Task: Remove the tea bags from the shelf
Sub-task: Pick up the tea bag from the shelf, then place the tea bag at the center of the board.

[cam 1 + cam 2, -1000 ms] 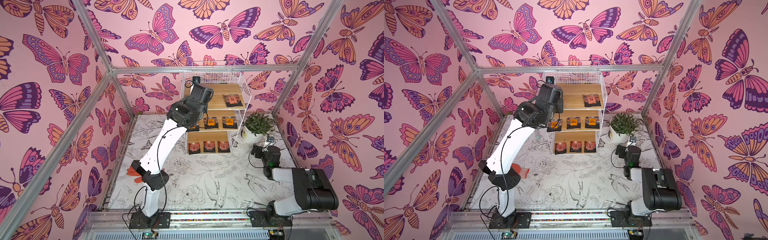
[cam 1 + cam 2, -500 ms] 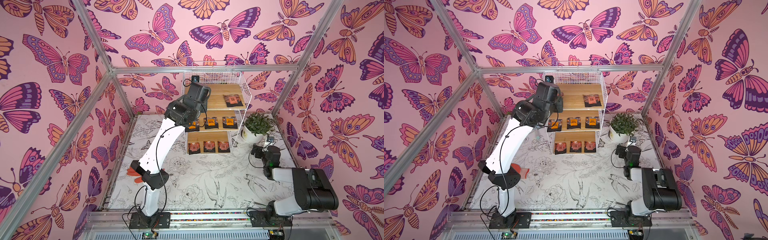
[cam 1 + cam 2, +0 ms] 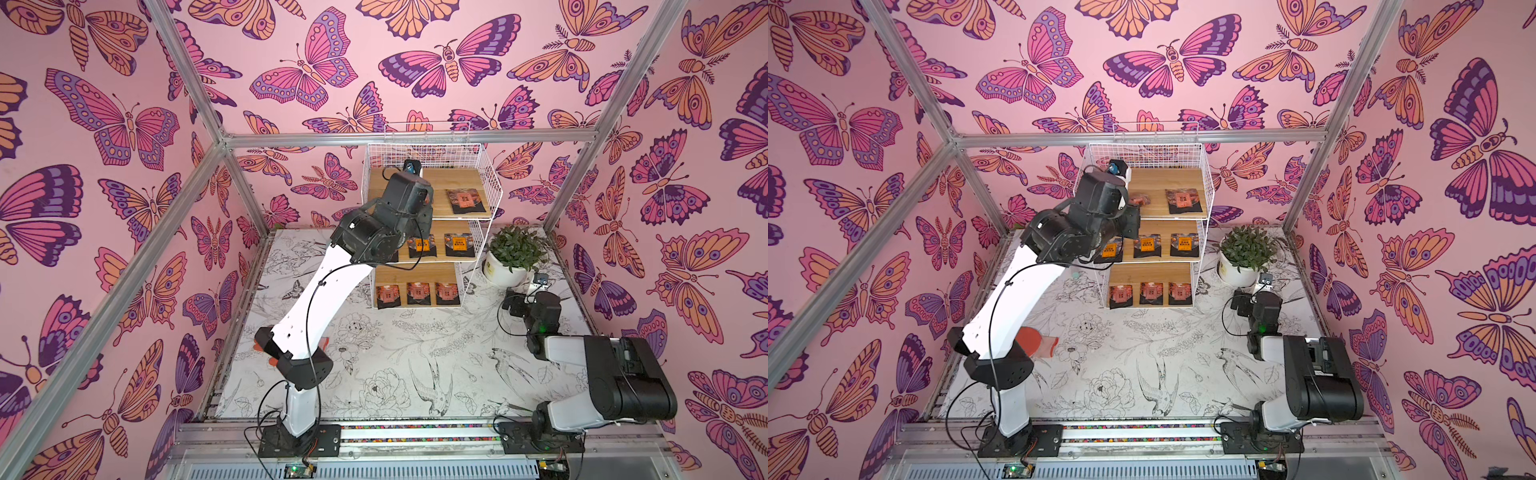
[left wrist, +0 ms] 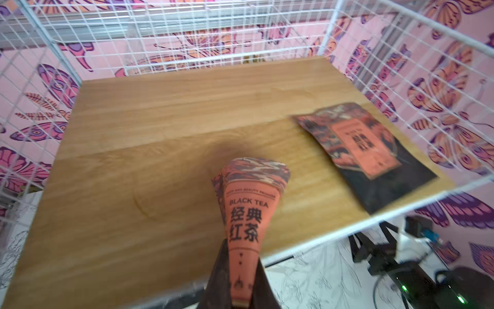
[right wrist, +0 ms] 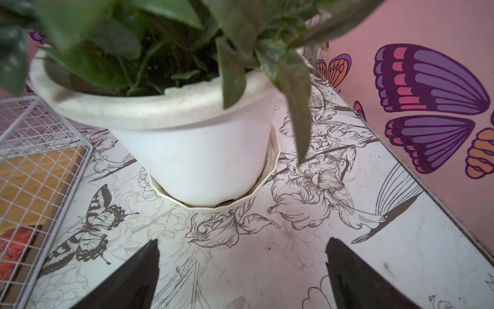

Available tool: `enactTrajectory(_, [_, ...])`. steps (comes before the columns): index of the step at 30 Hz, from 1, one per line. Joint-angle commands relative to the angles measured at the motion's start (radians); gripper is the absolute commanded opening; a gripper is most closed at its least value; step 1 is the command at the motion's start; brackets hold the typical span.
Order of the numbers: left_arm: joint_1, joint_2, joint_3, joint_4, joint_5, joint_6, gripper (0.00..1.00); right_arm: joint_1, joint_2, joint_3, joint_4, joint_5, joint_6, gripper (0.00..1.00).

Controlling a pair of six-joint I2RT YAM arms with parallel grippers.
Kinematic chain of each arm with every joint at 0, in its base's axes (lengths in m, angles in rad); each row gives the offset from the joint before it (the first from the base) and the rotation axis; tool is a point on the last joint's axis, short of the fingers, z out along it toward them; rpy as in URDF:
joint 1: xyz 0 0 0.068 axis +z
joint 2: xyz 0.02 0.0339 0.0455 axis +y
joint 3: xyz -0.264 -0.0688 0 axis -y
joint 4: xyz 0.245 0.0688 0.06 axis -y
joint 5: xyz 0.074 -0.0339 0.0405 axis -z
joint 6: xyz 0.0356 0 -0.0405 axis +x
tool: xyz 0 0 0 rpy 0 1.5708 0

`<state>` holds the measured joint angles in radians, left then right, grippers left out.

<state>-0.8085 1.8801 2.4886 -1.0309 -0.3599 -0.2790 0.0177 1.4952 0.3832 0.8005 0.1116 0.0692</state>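
Tea bags point(image 3: 417, 293) lie on all three wooden boards of the shelf point(image 3: 457, 178), a white wire rack at the far side of the table point(image 3: 415, 353). My left pincer point(image 4: 239, 273) is pressed together on one tea bag point(image 4: 248, 214) over the top board. It is folded lengthwise between my fingers, with its free end raised off the wood and a shadow beneath it. A second tea bag point(image 4: 366, 157) lies flat on the same board, toward my right and apart from the one I hold.

Wire grid walls rise behind and on both sides of this board, and a thin wire runs along its front edge. My left arm crosses in front of the left end of the middle board. A middle row point(image 3: 1147, 245) of three sachets and a bottom row point(image 3: 1151, 293) of three lie flat below.

My right pincer point(image 5: 242, 242) is spread wide and holds nothing. It sits low over the table, facing a potted plant point(image 5: 192, 149) in a white pot just beside the shelf's right side. An orange glove point(image 3: 1038, 343) lies on the table under my left arm, well apart from the shelf.
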Motion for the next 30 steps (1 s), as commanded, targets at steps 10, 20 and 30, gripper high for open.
enactTrajectory(10, [-0.101,-0.475,-0.676,0.148,-0.018,-0.032,0.0,0.004,0.013,0.019,0.009,0.009,-0.017,0.99])
enactTrajectory(20, [-0.124,-0.784,-1.267,0.269,-0.041,-0.309,0.0,0.005,0.012,0.019,0.01,0.007,-0.015,0.99])
enactTrajectory(30, [0.178,-0.916,-1.583,0.319,0.061,-0.427,0.0,0.005,0.012,0.018,0.011,0.008,-0.015,0.99])
